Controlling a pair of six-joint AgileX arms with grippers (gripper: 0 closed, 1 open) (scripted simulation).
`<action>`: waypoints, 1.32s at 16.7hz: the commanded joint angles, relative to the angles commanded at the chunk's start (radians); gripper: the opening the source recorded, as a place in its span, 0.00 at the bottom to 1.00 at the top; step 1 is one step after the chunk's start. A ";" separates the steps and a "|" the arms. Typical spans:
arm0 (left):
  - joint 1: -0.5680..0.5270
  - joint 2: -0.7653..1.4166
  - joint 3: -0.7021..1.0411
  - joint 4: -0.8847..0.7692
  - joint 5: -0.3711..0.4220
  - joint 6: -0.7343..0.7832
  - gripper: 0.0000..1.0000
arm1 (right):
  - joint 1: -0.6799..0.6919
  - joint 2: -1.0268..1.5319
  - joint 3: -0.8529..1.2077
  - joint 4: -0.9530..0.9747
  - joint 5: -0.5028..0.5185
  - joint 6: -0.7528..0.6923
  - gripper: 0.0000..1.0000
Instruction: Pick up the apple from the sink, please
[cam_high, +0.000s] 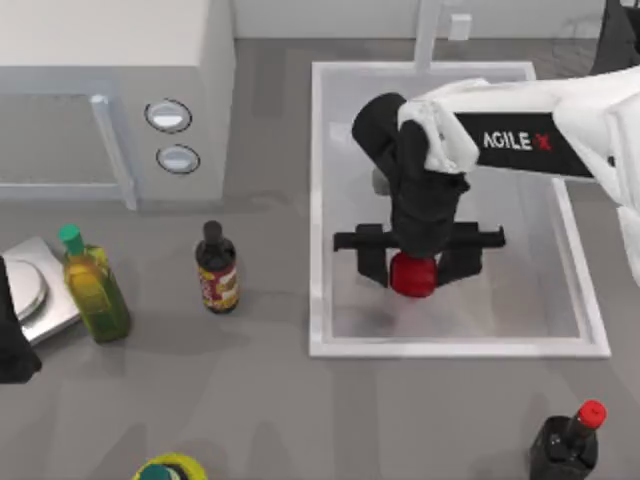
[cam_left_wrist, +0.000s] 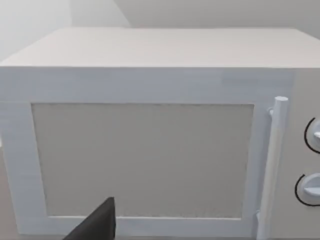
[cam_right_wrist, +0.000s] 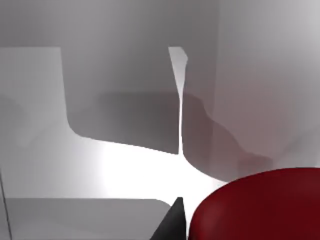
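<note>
The red apple lies on the floor of the white sink, toward its near side. My right gripper hangs straight down over it, open, with one dark finger on each side of the fruit. In the right wrist view the apple looms close, and a small gap separates it from one black fingertip. The other finger is hidden. My left arm is parked at the table's left edge, its fingertip facing the microwave.
A white microwave stands at the back left. In front of it are a grey scale, a green-capped oil bottle and a dark sauce bottle. A red-capped dark bottle stands front right. The faucet rises behind the sink.
</note>
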 joint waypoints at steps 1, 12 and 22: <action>0.000 0.000 0.000 0.000 0.000 0.000 1.00 | 0.000 -0.002 0.052 -0.054 0.000 0.000 0.00; 0.000 0.000 0.000 0.000 0.000 0.000 1.00 | -0.005 -0.079 0.699 -0.790 -0.001 -0.006 0.00; 0.000 0.000 0.000 0.000 0.000 0.000 1.00 | -0.035 -0.119 0.710 -0.820 -0.003 -0.038 0.00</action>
